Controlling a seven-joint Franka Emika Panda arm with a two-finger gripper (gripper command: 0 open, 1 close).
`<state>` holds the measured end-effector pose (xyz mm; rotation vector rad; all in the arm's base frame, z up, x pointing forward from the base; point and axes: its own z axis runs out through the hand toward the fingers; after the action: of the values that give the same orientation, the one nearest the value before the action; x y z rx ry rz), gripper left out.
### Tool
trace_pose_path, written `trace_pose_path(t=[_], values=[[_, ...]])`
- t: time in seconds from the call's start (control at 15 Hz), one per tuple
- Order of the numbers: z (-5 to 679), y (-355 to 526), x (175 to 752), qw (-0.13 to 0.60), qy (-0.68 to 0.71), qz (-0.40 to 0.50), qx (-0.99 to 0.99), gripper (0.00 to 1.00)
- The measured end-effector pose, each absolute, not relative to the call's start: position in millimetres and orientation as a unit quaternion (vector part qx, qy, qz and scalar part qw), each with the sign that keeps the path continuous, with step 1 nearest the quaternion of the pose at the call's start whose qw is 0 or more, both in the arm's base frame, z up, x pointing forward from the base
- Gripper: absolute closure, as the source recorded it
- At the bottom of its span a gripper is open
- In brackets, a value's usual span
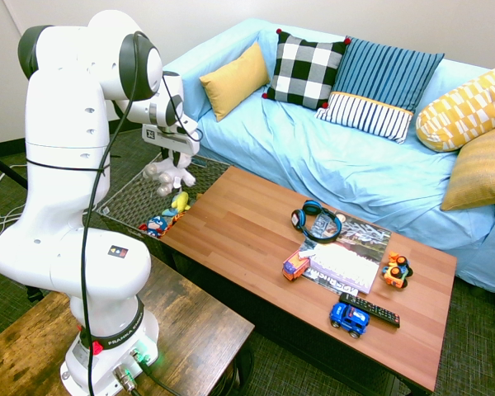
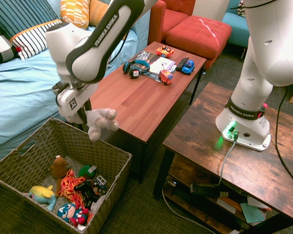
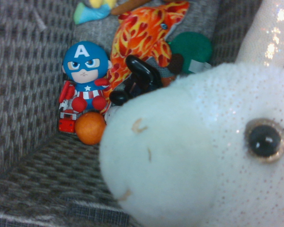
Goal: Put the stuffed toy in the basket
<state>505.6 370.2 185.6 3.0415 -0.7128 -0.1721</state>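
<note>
Stuffed toy (image 2: 100, 123), white and fluffy, hangs from the gripper (image 2: 86, 115) above the far rim of the basket (image 2: 113, 155), limbs dangling. Basket stands on dark carpet between a light blue sofa (image 2: 19, 92) and a wooden coffee table (image 2: 136, 92); it contains a brown bear (image 2: 60, 166), a blue-red figure (image 2: 72, 213) and other small toys. Coffee table carries headphones (image 2: 136, 67), toy cars and a remote. Jaws are closed on the stuffed toy, pointing down. Lower right of wrist view is filled by the toy's face and eye (image 3: 264, 141)

White arm bent over, gripper (image 2: 86, 118) pointing straight down, fingers clamped together
</note>
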Motion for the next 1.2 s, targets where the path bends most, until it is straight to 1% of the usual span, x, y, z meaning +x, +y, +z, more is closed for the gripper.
trace_pose_path(t=[0.2,0.4,0.47,0.67,1.2], values=[[132.9,417.5,509.3,0.025,-0.215,-0.031,0.976,1.0],[91.3,433.1,529.6,0.04,-0.222,0.014,0.974,1.0],[81.6,436.6,535.1,0.043,-0.226,0.024,0.973,0.0],[62.0,435.4,545.6,0.055,-0.237,0.021,0.97,0.0],[65.1,430.3,556.9,0.055,-0.253,0.032,0.965,0.0]])
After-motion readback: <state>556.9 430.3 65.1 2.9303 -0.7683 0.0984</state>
